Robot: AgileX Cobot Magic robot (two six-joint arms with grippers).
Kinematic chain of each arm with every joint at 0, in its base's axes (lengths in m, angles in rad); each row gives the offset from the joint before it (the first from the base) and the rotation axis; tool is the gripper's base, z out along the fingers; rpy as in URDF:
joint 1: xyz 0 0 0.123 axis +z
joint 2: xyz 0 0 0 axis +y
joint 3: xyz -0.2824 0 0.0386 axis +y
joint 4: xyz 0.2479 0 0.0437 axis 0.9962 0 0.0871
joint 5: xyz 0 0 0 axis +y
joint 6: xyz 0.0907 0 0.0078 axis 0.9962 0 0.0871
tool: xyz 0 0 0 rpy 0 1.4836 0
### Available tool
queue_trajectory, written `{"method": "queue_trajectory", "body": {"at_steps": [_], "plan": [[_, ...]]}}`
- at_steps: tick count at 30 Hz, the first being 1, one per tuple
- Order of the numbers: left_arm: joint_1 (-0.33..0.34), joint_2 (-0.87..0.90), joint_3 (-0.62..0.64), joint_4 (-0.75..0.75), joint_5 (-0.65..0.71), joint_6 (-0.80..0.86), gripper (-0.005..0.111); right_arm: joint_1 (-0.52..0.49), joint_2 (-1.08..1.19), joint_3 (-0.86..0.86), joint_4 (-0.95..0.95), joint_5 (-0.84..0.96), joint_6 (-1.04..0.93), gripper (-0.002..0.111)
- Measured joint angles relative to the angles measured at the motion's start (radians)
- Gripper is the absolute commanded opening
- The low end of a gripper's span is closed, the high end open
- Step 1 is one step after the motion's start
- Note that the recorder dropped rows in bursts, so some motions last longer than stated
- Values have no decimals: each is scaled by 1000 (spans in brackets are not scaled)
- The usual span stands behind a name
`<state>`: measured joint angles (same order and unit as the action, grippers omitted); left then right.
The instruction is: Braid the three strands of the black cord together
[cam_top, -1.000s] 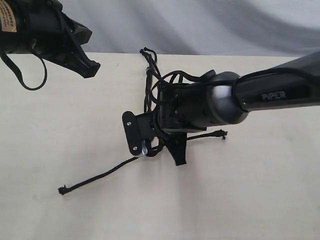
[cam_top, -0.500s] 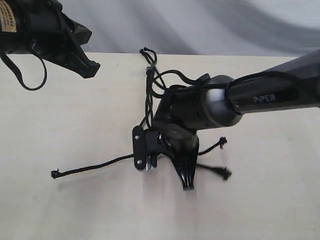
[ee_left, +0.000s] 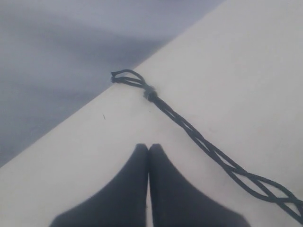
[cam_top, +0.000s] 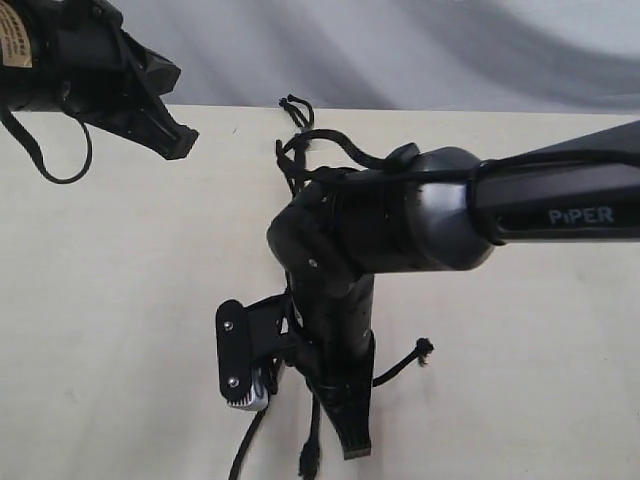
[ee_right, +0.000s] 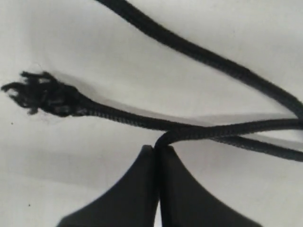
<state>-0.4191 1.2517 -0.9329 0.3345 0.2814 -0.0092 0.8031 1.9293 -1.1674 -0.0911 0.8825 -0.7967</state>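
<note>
The black cord's knotted end with small loops (cam_top: 292, 105) lies at the table's far edge; in the left wrist view the loops (ee_left: 125, 77), grey band (ee_left: 150, 93) and a crossed stretch (ee_left: 222, 161) show. My left gripper (ee_left: 148, 146) is shut and empty, hovering short of the knot (cam_top: 175, 140). My right gripper (cam_top: 355, 448) points down at the table, shut on one strand (ee_right: 236, 128) pinched at its tips (ee_right: 157, 147). A second strand's frayed knot (ee_right: 42, 97) lies just beyond, and a third strand (ee_right: 203, 54) runs past it. Loose ends show (cam_top: 424, 348) (cam_top: 308, 462). The right arm hides the cord's middle.
The pale wooden table (cam_top: 120, 300) ends at a grey backdrop (cam_top: 450, 50) behind the knot. The right arm's wrist camera bracket (cam_top: 240, 355) sticks out on its left side. A thick black cable loop (cam_top: 60, 160) hangs from the left arm.
My right gripper has swung toward the near edge, dragging its strand along. The strand that lay out to the left now trails toward the front edge. The left arm is still.
</note>
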Motion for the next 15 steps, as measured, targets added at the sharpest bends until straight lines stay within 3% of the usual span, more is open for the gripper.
{"method": "queue_trajectory", "body": {"at_steps": [13, 15], "plan": [[0, 0, 0, -2, 2, -5, 0, -108, -2, 1, 0, -13, 10, 0], [0, 0, 0, -2, 2, -9, 0, -109, -2, 1, 0, -21, 10, 5]]}}
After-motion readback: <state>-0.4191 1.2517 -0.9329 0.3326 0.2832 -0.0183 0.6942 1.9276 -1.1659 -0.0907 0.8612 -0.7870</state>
